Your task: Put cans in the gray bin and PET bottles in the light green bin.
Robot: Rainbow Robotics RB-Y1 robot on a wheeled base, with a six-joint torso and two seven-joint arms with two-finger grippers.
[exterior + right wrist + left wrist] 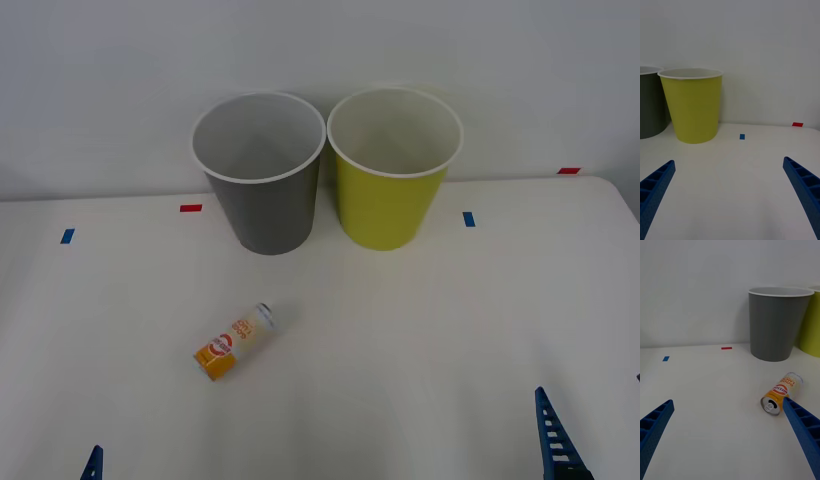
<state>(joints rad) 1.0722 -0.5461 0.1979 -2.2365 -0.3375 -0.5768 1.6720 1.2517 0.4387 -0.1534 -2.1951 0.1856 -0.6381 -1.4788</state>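
Note:
A small can [235, 342] lies on its side on the white table [420, 330], orange end toward me, in front of the gray bin [268, 215]. The light green bin [385, 210] stands upright just right of the gray one, almost touching it. My left gripper [728, 401] is open and raised at the near left; the can [782, 393] lies just beyond the tip of one of its fingers [801, 427]. My right gripper [729, 161] is open at the near right, facing the light green bin [694, 108], nothing between its fingers. PET bottles are out of view.
Small tape marks lie on the table: red [190, 208] and blue [67, 236] at the left, blue [468, 218] and red [568, 171] at the right. A white wall stands close behind the bins. The table's right edge runs near the red mark.

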